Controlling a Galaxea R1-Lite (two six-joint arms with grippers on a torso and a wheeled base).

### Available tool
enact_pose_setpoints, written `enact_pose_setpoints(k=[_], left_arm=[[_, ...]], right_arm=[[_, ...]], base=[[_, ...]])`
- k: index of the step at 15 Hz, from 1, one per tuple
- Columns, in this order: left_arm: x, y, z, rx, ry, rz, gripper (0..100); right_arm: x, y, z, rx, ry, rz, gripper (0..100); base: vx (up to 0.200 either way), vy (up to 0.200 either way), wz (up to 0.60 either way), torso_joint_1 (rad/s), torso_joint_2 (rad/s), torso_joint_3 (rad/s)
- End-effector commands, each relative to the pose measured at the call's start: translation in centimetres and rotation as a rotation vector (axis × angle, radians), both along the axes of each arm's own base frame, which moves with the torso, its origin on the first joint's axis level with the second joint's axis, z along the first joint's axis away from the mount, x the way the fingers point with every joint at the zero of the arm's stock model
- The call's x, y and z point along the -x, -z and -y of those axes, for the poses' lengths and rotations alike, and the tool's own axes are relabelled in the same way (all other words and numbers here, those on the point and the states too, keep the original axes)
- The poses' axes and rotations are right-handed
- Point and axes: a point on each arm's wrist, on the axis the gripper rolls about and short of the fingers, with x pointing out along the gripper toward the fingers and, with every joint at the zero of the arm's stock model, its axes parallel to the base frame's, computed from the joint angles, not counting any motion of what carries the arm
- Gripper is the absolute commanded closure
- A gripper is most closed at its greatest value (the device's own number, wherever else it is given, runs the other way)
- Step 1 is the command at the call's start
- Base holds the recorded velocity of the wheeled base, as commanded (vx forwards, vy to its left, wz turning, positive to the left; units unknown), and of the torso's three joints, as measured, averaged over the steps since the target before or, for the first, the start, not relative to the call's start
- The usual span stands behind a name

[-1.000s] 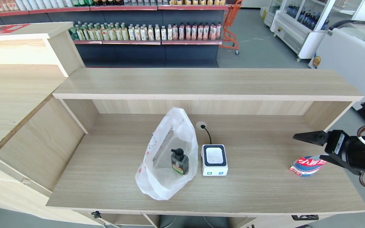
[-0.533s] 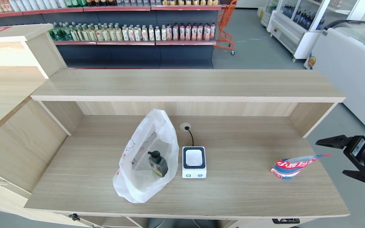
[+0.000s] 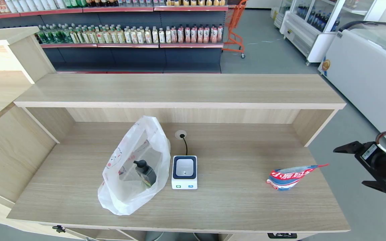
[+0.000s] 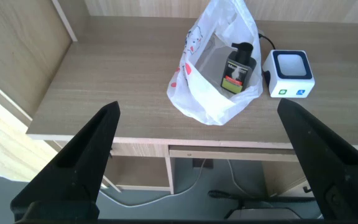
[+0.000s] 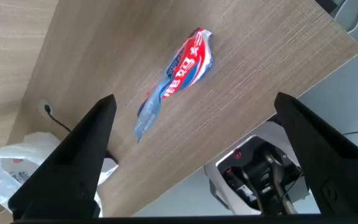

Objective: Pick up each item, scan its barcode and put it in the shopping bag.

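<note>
Your right tool point(image 3: 349, 166) hangs open just off the right end of the tabletop point(image 3: 233, 201); the snack pouch point(image 3: 288, 176) lies flat near that end, long axis left-to-right, sealed tip pointing at the tool; the right arm is nearer.

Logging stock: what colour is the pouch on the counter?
The pouch is red, white and blue, clearest in the right wrist view.

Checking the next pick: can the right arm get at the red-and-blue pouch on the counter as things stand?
Probably yes: the right gripper, open, hangs off the right end of the counter, and the pouch lies near that end with nothing between.
</note>
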Motion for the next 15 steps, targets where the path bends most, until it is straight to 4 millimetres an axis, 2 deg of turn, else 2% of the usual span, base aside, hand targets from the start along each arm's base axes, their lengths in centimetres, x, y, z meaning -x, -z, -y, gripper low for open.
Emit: enact_pose_setpoints(k=[1, 6, 9, 10, 13, 15], left_arm=[[0.0, 0.0, 0.0, 0.000, 0.000, 0.001, 0], [0.0, 0.0, 0.0, 0.000, 0.000, 0.001, 0], [0.0, 0.0, 0.0, 0.000, 0.000, 0.001, 0], [0.0, 0.0, 0.0, 0.000, 0.000, 0.001, 0], [0.0, 0.0, 0.0, 0.000, 0.000, 0.001, 0], [0.0, 0.0, 0.0, 0.000, 0.000, 0.001, 0]], right_arm=[[-2.0, 2.3, 0.2, -0.010, 0.011, -0.097, 0], [-5.7, 6.0, 0.5, 0.014, 0.036, -0.138, 0], [-7.3, 7.1, -0.7, 0.012, -0.016, -0.140, 0], [-8.2, 7.8, -2.0, 0.012, -0.055, -0.152, 0], [-10.4, 8.3, -4.2, 0.026, -0.117, -0.104, 0], [-11.5, 9.2, -4.7, 0.034, -0.130, -0.109, 0]], base=[[0.000, 0.000, 0.00, 0.000, 0.00, 0.000], [0.000, 0.000, 0.00, 0.000, 0.00, 0.000], [0.000, 0.000, 0.00, 0.000, 0.00, 0.000], [0.000, 0.000, 0.00, 0.000, 0.00, 0.000], [0.000, 0.000, 0.00, 0.000, 0.00, 0.000], [0.000, 0.000, 0.00, 0.000, 0.00, 0.000]])
